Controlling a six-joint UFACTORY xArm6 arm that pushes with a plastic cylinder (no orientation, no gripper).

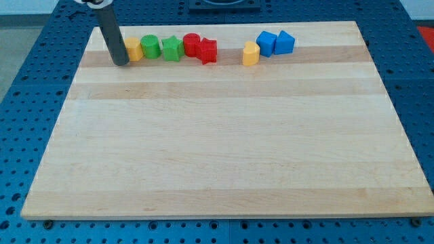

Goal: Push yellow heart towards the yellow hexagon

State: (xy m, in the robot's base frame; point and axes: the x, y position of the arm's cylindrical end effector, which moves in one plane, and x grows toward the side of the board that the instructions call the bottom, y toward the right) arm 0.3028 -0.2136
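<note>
On a blue pegboard bench (27, 81), pale wooden board (224, 149).

Along the wooden board's (224, 156) top edge: green cylinder (150, 47), green star (172, 49), red cylinder (192, 44), red star (208, 51), two blue blocks (276, 43).

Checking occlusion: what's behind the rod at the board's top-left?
A yellow block sits right behind my tip, touching it or nearly so. Most of the block shows; the rod covers only its left edge, so its shape is largely visible. A green block sits next along the row.
</note>
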